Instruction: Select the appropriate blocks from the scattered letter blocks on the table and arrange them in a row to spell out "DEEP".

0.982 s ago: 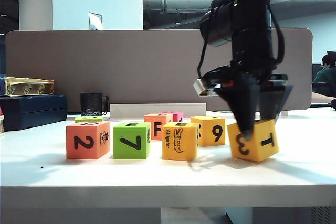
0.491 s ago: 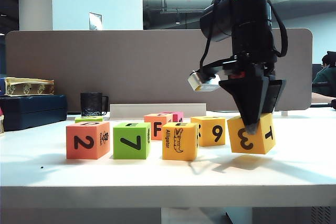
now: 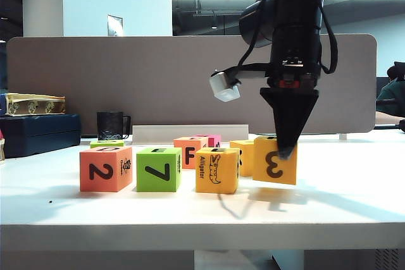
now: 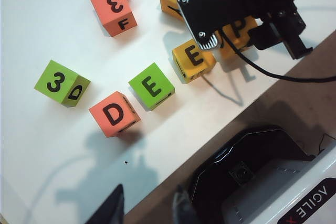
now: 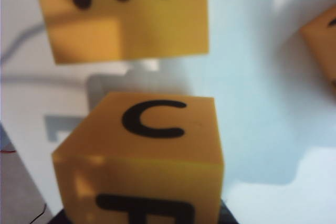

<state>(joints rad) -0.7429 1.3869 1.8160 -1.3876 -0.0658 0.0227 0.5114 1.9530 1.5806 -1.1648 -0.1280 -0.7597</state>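
On the counter (image 3: pixel 354 207) I see, from the left, the salmon cube with 2 (image 3: pixel 105 169), the green cube with 7 (image 3: pixel 158 169) and the orange Alligator cube (image 3: pixel 217 170) already standing in a row; from above their top faces read D, E, E. The fourth cube, the orange one with 3 (image 3: pixel 274 160), is clamped in my right gripper (image 3: pixel 286 150) and hangs a little above the counter, just to the right of the Alligator cube (its P face is up, I judge). My left gripper (image 4: pixel 148 209) waits high above the counter, fingers a little apart and holding nothing. What is left: put the P cube down in line and release it.
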